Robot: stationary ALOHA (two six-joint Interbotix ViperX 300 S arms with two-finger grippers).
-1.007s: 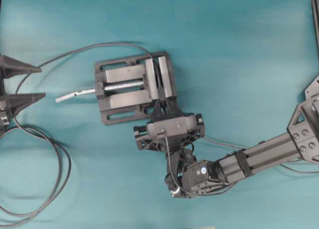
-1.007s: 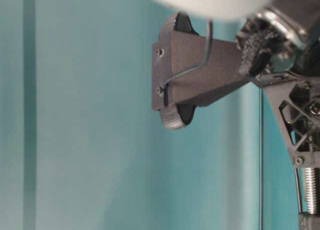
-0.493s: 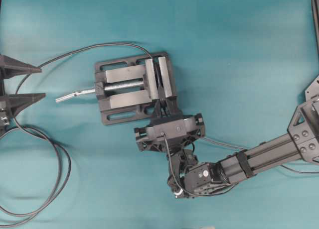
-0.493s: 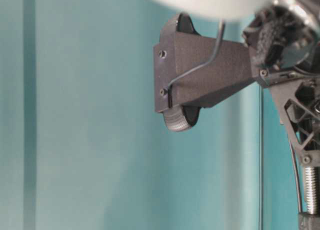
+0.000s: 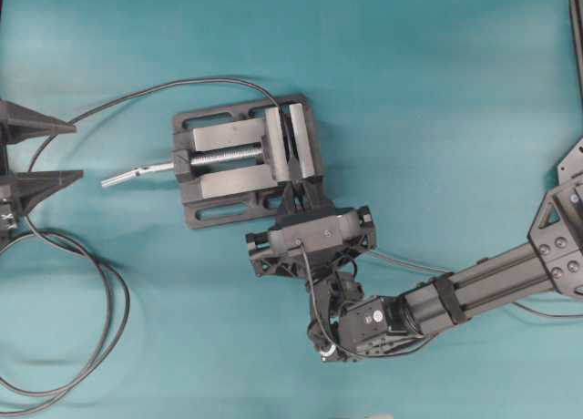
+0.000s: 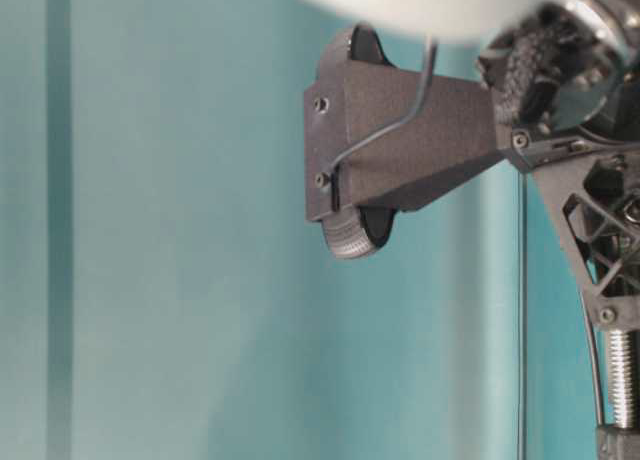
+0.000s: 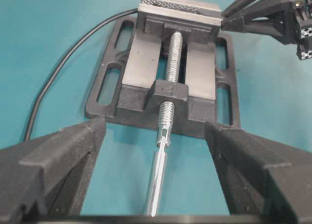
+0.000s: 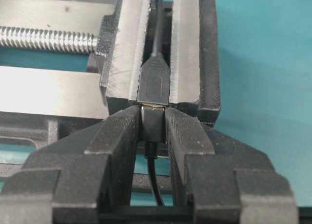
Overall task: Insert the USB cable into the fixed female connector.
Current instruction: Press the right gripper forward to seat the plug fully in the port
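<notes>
One teal cloth surface (image 5: 437, 91) under black vise (image 5: 246, 159).

Matte black right arm (image 5: 483, 287): ribbed extruded forearm banded by a black strap, bolted link plates at the shoulder end. Latticed black printed right gripper (image 5: 299, 198) housing, grainy textured fingers (image 8: 187, 136). Thin dark lead looped along the wrist.

A teal tabletop (image 5: 437, 91) carries a black vise (image 5: 248, 161), its silver screw handle (image 5: 137, 173) pointing left. A thick black cable (image 5: 82, 346) lies in long loops at the left edge, running up and over to the vise.
</notes>
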